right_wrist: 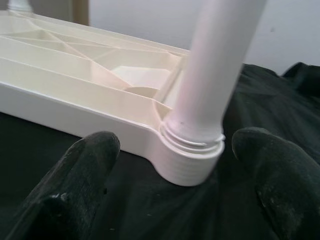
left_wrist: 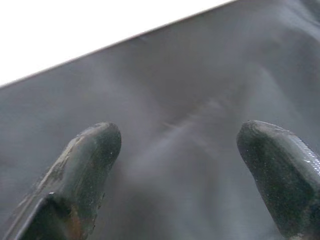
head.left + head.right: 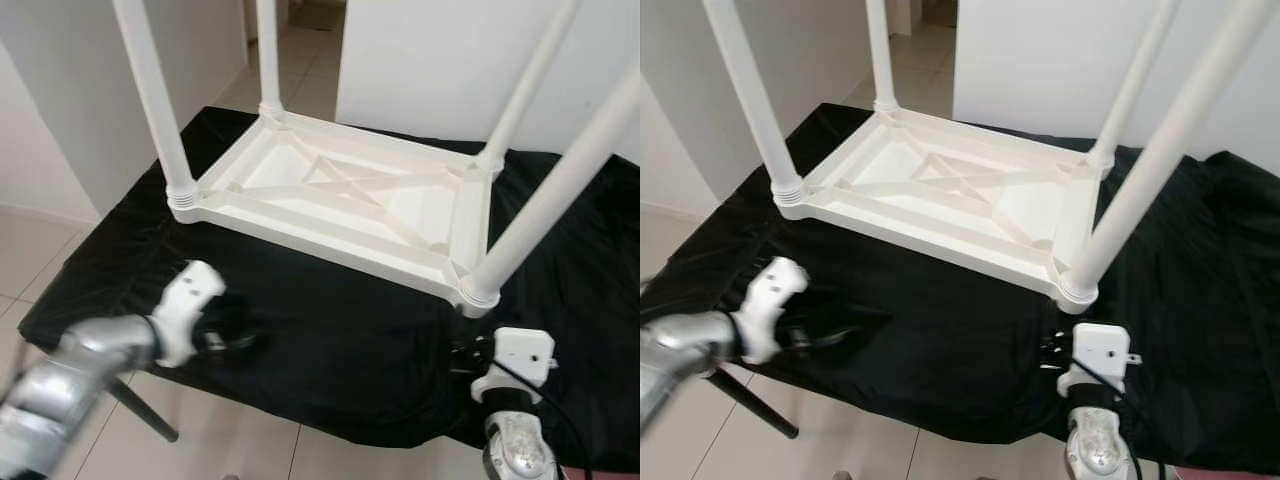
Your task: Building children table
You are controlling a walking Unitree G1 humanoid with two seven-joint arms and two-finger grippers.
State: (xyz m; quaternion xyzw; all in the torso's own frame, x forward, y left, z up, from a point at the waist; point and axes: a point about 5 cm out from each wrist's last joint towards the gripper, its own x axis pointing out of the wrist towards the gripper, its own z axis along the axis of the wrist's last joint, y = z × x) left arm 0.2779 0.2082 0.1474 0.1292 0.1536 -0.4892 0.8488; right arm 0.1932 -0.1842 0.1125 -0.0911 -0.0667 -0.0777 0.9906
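Centrally, I see the white plastic table (image 3: 345,205) lying upside down on a black cloth (image 3: 330,340) that covers a raised surface, with pale floor tiles (image 3: 30,270) around it. Four white legs stand up from its corners: the near-left leg (image 3: 155,95), the far-left leg (image 3: 267,50), the far-right leg (image 3: 525,85) and the near-right leg (image 3: 560,185). Each leg sits in a ribbed socket at its corner, and crossed ribs run over the underside of the tabletop.

My left gripper (image 2: 180,145) hovers low over the cloth at the near-left edge, near but apart from the table's near-left corner. Its two black fingers (image 2: 85,165) are spread wide and hold nothing; the wrist view is blurred, with dark cloth between the fingertips and a bright white band beyond.

My right gripper (image 1: 175,160) points at the near-right corner of the table. Its fingers (image 1: 85,170) stand well apart, empty, with the near-right leg's ribbed socket (image 1: 192,152) framed between them but not touched. From the head camera, the right wrist (image 3: 520,365) sits just near of that corner, over the cloth.

A dark rod (image 3: 145,410) slants down to the floor under the cloth's near-left edge.
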